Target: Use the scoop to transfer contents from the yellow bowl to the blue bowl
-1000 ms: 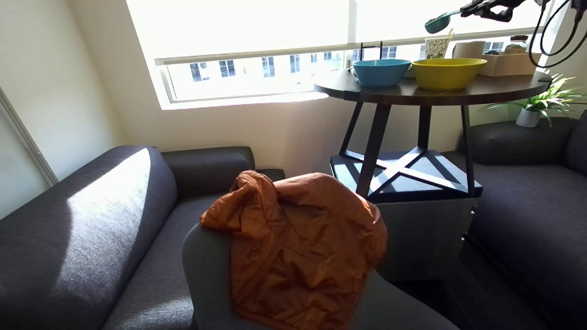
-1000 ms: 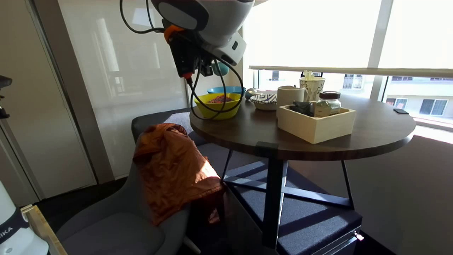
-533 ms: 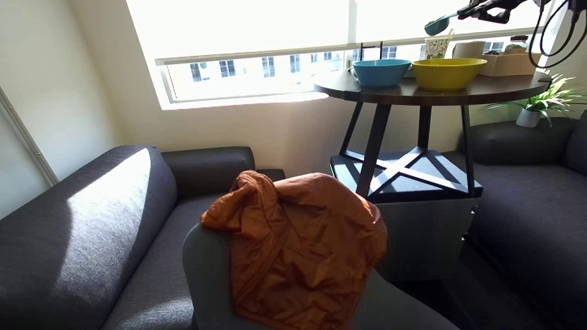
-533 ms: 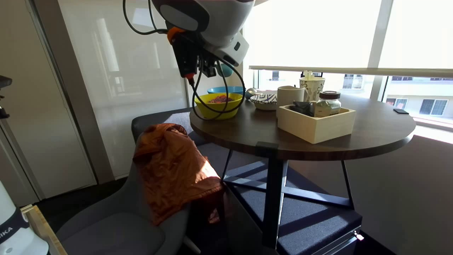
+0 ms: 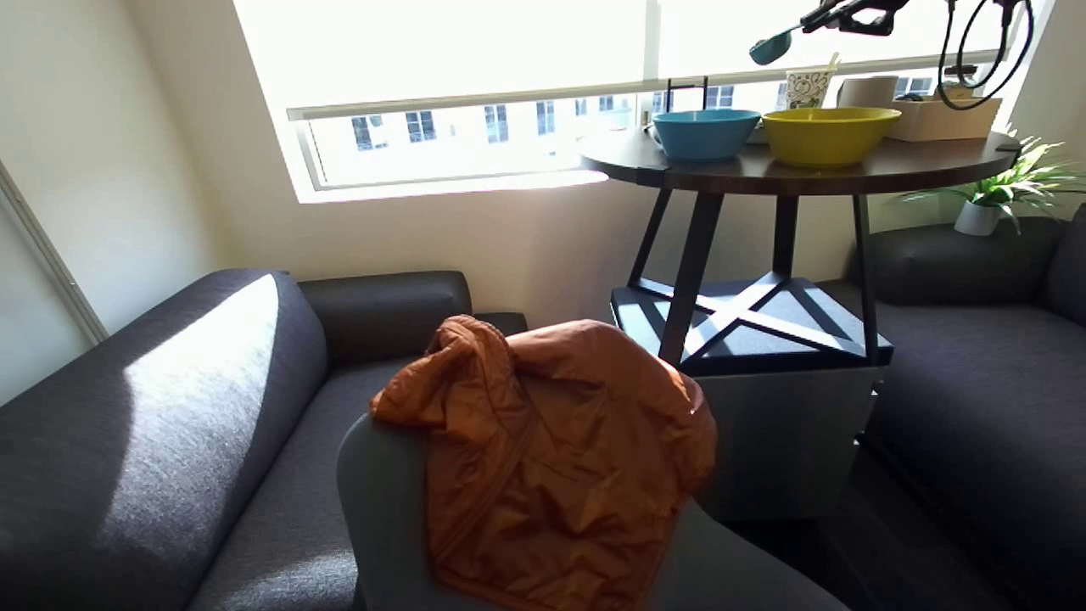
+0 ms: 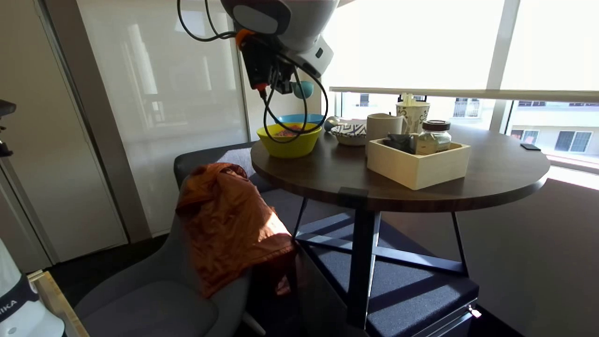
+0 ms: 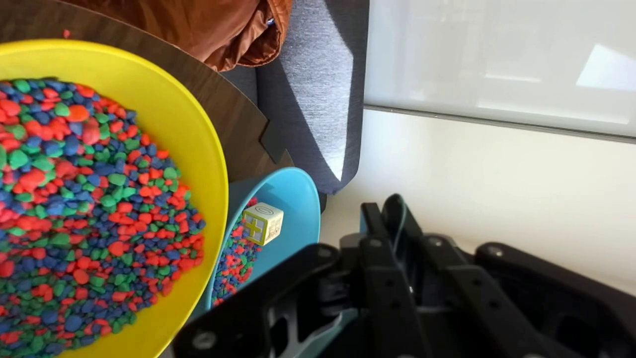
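Note:
My gripper [image 5: 813, 23] is shut on the handle of a teal scoop [image 5: 770, 48]. In that exterior view the scoop hangs above the gap between the bowls, its cup tilted; what it holds does not show. In the wrist view part of the scoop [image 7: 395, 214] shows between the fingers. The yellow bowl [image 7: 191, 129] holds many red, green and blue pebbles. The blue bowl [image 7: 298, 199] holds some of the same pebbles and a toy block [image 7: 266, 223]. Both bowls stand side by side on the round table, the yellow bowl [image 6: 286, 146] partly behind cables in an exterior view.
On the dark round table [image 6: 337, 173] stand a wooden box [image 6: 416, 164] with a jar, a mug [image 6: 383, 126], a patterned bowl [image 6: 351, 133] and a paper cup [image 6: 412, 114]. Cables [image 6: 323, 103] hang from the arm. A chair with an orange jacket [image 5: 568, 458] stands by the table.
The gripper and scoop have moved from above the yellow bowl's side towards the blue bowl. The scoop's cup has tilted, and contents seen at its rim no longer show. The bowls stayed put.

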Controlling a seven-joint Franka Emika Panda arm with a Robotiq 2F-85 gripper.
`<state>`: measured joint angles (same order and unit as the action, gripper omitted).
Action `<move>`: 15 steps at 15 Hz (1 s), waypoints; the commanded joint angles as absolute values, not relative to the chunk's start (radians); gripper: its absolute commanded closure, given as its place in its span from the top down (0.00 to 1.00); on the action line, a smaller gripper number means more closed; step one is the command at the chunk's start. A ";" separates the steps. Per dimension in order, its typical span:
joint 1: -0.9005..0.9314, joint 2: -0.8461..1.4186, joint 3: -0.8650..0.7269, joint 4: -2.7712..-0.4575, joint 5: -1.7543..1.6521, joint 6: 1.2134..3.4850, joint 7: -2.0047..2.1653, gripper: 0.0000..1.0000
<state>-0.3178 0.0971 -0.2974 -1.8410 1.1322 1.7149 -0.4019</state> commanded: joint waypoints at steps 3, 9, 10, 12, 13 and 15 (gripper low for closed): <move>-0.300 0.225 -0.268 -1.676 1.067 1.698 -0.301 0.02; -0.275 0.283 -0.230 -1.576 0.894 1.704 -0.268 0.02; -0.271 0.290 -0.224 -1.561 0.855 1.705 -0.266 0.02; -0.263 0.294 -0.214 -1.537 0.772 1.703 -0.271 0.02; -0.257 0.296 -0.208 -1.524 0.724 1.707 -0.278 0.02; -0.243 0.298 -0.195 -1.507 0.621 1.726 -0.284 0.02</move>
<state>-0.2620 0.2765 -0.2103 -1.5693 0.7492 1.7151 -0.2999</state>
